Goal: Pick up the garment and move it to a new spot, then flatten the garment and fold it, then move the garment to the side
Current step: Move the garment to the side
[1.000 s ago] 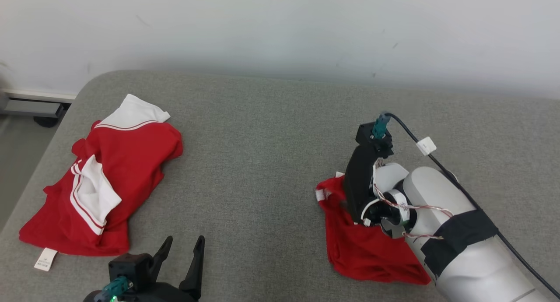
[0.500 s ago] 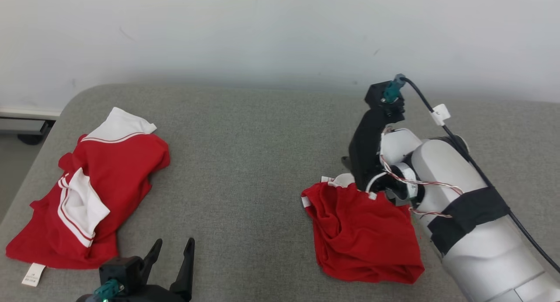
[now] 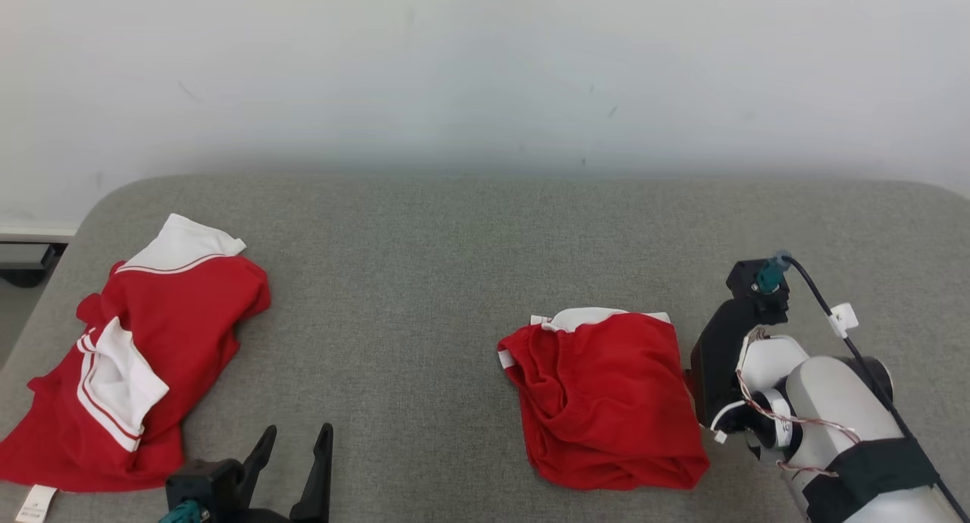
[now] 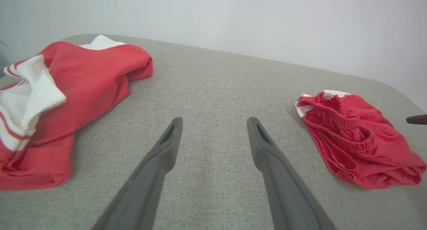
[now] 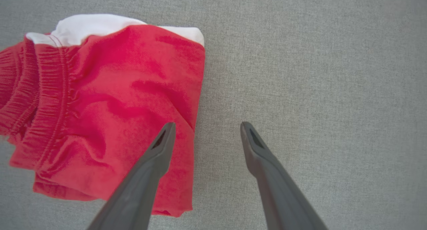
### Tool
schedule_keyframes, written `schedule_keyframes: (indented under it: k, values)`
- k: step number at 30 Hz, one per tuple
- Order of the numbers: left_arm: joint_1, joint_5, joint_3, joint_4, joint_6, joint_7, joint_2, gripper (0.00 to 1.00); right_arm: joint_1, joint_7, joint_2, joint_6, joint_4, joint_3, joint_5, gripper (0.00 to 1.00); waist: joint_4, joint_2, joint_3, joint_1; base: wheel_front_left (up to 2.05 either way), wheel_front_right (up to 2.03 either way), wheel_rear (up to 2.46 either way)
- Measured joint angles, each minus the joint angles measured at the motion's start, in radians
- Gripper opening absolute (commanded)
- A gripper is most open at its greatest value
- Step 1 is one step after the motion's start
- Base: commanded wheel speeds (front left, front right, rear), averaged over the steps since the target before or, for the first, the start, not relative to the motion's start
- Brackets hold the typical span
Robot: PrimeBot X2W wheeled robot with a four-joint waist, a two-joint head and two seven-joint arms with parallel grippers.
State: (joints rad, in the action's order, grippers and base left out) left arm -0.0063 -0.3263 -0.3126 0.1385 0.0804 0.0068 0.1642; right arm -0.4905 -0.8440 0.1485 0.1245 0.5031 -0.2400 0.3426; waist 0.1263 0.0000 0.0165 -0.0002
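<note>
R gripper [image 5: 205, 128]: fingers spread wide, holding nothing, over the right edge of the folded red garment [image 5: 110, 100]. One finger is above the cloth, the other above the bare grey surface [image 5: 317, 73]. The garment, w/ white trim, lies right of centre. L gripper [image 4: 215, 123]: also spread, empty, low at front over the surface. Far left: a crumpled red-and-white top [image 3: 151, 349]. White wall [image 3: 485, 68] behind.
</note>
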Motion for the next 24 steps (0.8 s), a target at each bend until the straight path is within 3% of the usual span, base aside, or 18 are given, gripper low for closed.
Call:
schedule_keyframes:
  k: [14,24]
  values:
    - [-0.008,0.0,-0.016,-0.029,0.0,0.011,0.003,1.0,0.071,0.093,-0.043,0.0,-0.032,0.128,-0.118,1.0,0.01,0.0,-0.061,0.0001,0.0,0.0,0.0]
    - [-0.024,0.0,-0.016,-0.038,0.0,0.019,0.008,1.0,0.072,0.128,-0.075,0.0,-0.047,0.179,-0.132,1.0,0.015,0.0,-0.09,0.0002,0.0,0.0,0.0]
